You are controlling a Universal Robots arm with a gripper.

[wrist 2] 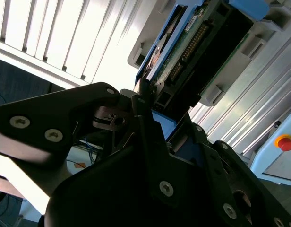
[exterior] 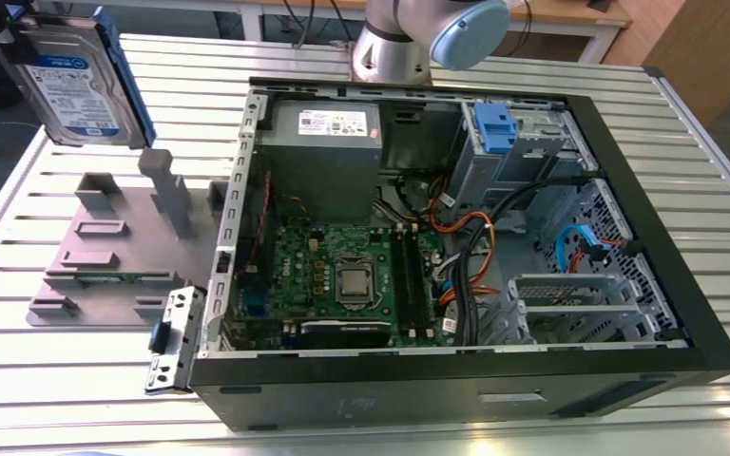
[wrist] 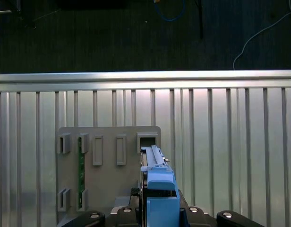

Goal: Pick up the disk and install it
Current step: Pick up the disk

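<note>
1. We see the claw closed on the disk, gripping its upper end so the drive hangs nearly upright at the exterior view's left, label toward that camera
2. The disk is in the air, apart from the bench and above the grey slotted holder; only the claw touches it
3. In the second wrist view the fingers clamp the drive across its thin dimension, and the disk shows its circuit-board face; we judge this grip leaves the long blue rails free
4. In the first wrist view the disk is edge-on, lined up with the holder's end slot, which stands vacant
5. The open computer case lies well apart toward the exterior view's right, side panel off; its drive cage with a blue clip sits in the far corner near the arm's base
6. We judge the room over the bench generous, but tighter inside the case, where cables and the cage walls crowd the bay
</note>
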